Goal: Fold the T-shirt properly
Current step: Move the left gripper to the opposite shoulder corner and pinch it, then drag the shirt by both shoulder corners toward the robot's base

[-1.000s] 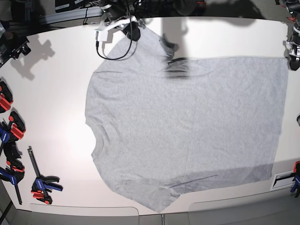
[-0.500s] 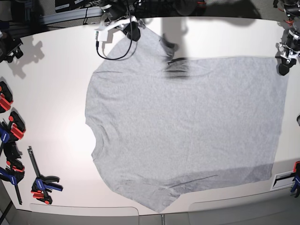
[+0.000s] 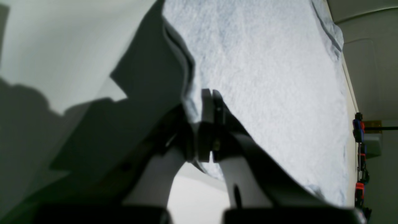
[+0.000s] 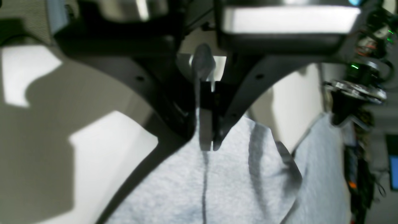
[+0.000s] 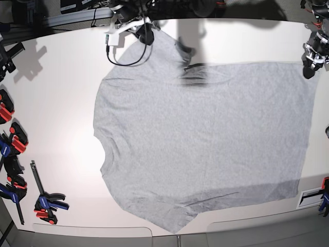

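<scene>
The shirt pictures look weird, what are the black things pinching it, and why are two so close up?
Those black things are a robot's two hands. It has two arms, and each carries a small camera by its hand, so two pictures are close-ups. The third camera looks down on the whole white table. A big grey T-shirt lies spread out flat there. The left hand is closed on one corner of it, at the top right of the overhead picture. The right hand pinches a sleeve at the top. Red and blue clamps sit along the table's edge.
</scene>
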`<control>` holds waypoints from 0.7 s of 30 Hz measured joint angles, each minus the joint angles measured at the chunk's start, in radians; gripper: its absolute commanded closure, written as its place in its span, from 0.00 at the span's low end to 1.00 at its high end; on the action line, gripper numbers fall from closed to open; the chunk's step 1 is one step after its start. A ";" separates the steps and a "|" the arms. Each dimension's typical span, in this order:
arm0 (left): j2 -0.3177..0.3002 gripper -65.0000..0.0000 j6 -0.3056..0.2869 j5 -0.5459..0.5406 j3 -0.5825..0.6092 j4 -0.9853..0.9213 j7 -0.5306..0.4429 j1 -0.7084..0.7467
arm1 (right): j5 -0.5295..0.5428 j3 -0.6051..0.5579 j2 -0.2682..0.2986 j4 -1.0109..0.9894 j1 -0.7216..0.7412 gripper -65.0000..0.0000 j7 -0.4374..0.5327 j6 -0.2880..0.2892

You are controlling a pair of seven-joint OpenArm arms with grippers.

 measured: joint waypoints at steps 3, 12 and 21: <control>-0.005 1.00 0.000 0.000 0.000 0.000 0.005 0.007 | -0.017 0.000 -0.010 0.010 -0.011 1.00 -0.016 0.020; -0.005 1.00 -0.053 -0.094 -0.082 0.033 0.061 0.136 | -0.097 0.000 -0.012 0.195 -0.147 1.00 -0.023 0.038; 0.001 1.00 -0.042 -0.112 -0.182 0.200 0.083 0.316 | -0.094 0.000 -0.012 0.269 -0.282 1.00 -0.049 0.037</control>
